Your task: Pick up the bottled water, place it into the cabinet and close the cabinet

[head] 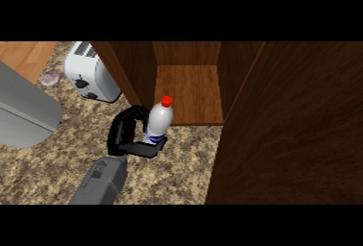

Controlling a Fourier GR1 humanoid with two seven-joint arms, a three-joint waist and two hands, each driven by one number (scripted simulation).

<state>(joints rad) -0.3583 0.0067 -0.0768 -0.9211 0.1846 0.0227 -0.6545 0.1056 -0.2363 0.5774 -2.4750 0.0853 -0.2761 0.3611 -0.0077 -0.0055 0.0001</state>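
Curling round the lower body of the bottled water, the left hand clamps it with thumb on one side and fingers on the other, so the bottle stands nearly upright with its red cap leaning toward the opening ahead. That low grasp leaves the neck and cap free, which should let the top pass under the cabinet's upper edge. Directly beyond the hand lies the cabinet shelf, bare wood, its front lip just past the bottle. To the hand's right stands the cabinet door, swung open so the way in is free. Off to the hand's left, a white toaster sits on the speckled surface. The right hand shows nowhere.
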